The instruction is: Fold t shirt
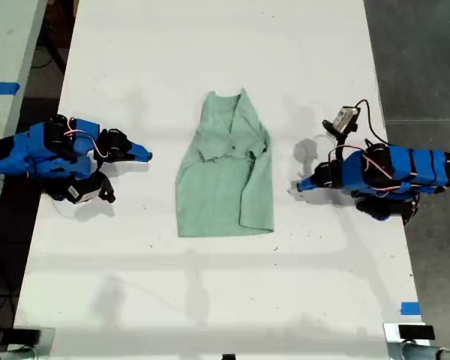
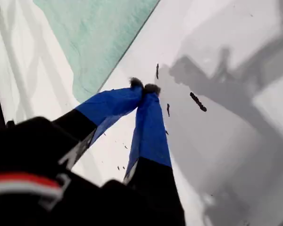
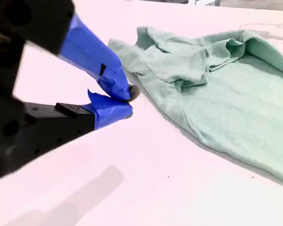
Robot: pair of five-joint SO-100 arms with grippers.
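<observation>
The t shirt lay mid-worktop, both sleeves already folded inward, the lengthwise fold apparently left. My first pincer and second pincer, each together and empty, flanked it.

Looks like a robotics lab: long white table, blue tape markers, grey concrete floor at three o'clock.

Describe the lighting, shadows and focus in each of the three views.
Exterior view: even, bright light, the white table nearly washed out, soft shadows beside both arms, the t shirt sharp. First wrist view: my first gripper slightly blurred, with its soft grey shadow beyond it. Second wrist view: pinkish cast, my second gripper soft, the arm body near-black.
</observation>
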